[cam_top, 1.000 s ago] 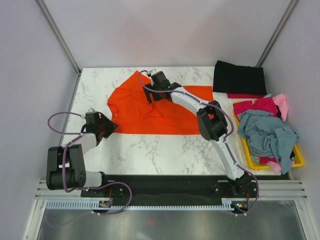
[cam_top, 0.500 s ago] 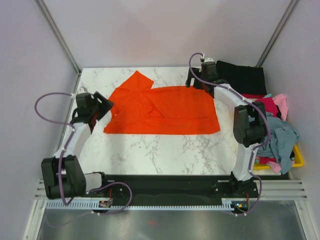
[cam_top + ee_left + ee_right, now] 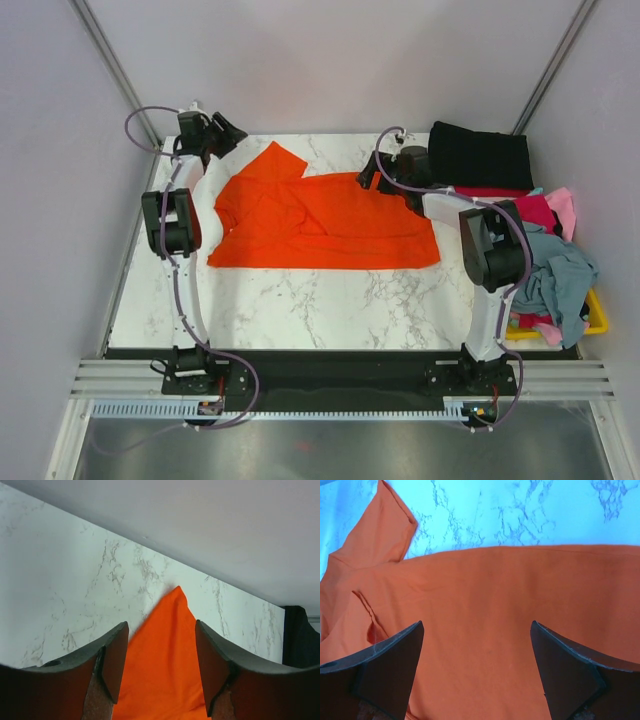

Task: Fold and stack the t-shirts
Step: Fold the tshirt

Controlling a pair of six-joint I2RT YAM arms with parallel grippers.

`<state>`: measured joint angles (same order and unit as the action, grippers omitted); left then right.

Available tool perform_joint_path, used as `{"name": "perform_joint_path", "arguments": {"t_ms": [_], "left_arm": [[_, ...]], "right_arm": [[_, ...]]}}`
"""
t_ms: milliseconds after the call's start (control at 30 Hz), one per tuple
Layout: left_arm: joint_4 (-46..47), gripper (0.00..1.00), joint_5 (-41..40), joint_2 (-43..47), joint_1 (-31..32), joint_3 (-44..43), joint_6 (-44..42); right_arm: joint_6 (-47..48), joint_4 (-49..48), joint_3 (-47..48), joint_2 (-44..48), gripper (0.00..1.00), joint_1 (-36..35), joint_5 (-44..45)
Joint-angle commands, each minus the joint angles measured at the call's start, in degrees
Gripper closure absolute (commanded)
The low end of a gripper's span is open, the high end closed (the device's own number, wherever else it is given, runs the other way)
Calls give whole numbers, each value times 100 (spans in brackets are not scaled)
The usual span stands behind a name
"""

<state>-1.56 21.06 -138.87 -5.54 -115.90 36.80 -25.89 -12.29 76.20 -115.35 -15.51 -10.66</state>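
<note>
The bright orange t-shirt (image 3: 325,215) lies spread flat across the middle of the marble table, one sleeve (image 3: 277,158) pointing to the far left. My left gripper (image 3: 224,130) is open at the far left corner. In the left wrist view (image 3: 161,650) the orange sleeve tip (image 3: 170,645) lies below and between its fingers. My right gripper (image 3: 368,179) is open and empty over the shirt's far edge. In the right wrist view (image 3: 476,650) it hovers wide open above the orange cloth (image 3: 510,595). A folded black t-shirt (image 3: 478,155) lies at the far right on a red one (image 3: 490,191).
A yellow bin (image 3: 597,322) at the right edge holds a heap of grey-blue (image 3: 545,270), pink (image 3: 562,205) and red (image 3: 510,213) shirts. Bare marble (image 3: 300,300) lies in front of the orange shirt. Grey walls close in the table's far and side edges.
The left arm swung from the shirt's left edge up to the far left corner. The right gripper was already open and moved right over the shirt's far edge.
</note>
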Motion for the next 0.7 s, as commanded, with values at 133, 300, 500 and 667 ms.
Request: {"name": "perform_joint_path", "arguments": {"t_ms": [133, 300, 500, 667], "left_arm": [[648, 40, 751, 304, 44, 503, 540], [-129, 36, -283, 2861, 71, 2838, 118], [-1266, 34, -1640, 5522, 62, 5220, -59], [-1137, 32, -1291, 6828, 62, 7017, 293]], "right_arm": [[-13, -686, -430, 223, 5, 109, 168], [277, 225, -686, 1391, 4, 136, 757], [-345, 1694, -1738, 2753, 4, 179, 1434], [-917, 2134, -3207, 3947, 7, 364, 1567]]}}
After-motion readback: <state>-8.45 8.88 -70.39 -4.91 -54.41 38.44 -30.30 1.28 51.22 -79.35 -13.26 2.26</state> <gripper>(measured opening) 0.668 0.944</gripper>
